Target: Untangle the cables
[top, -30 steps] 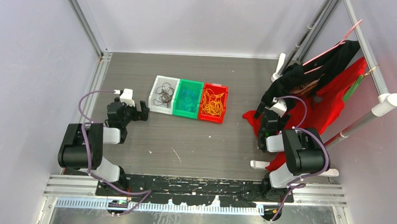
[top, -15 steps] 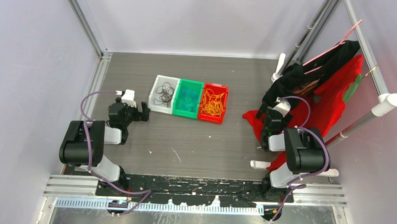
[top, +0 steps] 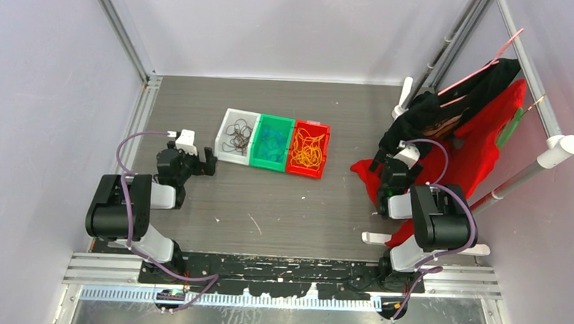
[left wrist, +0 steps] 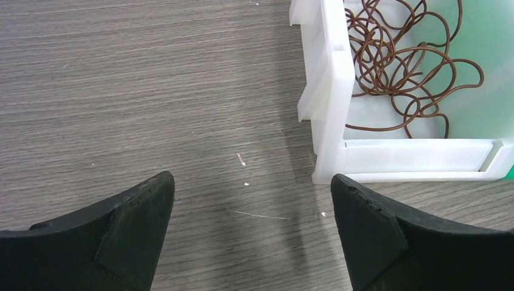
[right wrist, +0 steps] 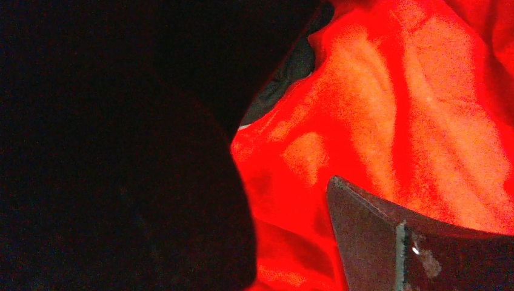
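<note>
Apparently the cables (top: 306, 150) lie colour-sorted in bins (top: 268, 165) at twelve o'clock, left gripper (top: 209, 161) at nine and right gripper (right wrist: 288, 188) at three both gaping empty, so next needs a check for knots.

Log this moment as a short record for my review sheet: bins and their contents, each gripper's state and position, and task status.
bins: white bin, green bin, red bin, side by side in a row on the table
white bin: dark brown cables, tangled
green bin: blue cables
red bin: yellow-orange cables, tangled
left gripper: open, empty, beside the white bin's corner
right gripper: open, over the red cloth, away from the bins
status: no cable grasped yet
</note>
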Controlling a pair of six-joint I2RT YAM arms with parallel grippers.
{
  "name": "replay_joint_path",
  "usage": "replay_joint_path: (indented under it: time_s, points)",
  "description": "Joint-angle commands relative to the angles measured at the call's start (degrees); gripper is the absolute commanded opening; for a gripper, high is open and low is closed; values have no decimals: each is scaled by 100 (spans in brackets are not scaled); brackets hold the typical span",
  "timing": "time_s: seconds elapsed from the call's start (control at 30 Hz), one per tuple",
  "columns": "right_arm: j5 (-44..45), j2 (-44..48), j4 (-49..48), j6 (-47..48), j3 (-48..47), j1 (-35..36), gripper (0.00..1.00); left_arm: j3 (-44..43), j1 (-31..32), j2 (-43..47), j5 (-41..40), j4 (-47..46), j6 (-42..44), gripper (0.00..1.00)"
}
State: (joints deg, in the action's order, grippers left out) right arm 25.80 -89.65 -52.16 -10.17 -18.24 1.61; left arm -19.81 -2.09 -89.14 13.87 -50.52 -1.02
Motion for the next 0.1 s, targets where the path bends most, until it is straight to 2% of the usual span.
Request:
replay_joint_path:
  time_s: [0.0, 0.07]
  points:
    - [1, 94, -251, -37, -115, -2, 100, -67, 22, 46, -96, -293, 84, 100]
    - [3, 109, -252, -37, -106, -2, 100, -67, 24, 47, -95, -297, 84, 100]
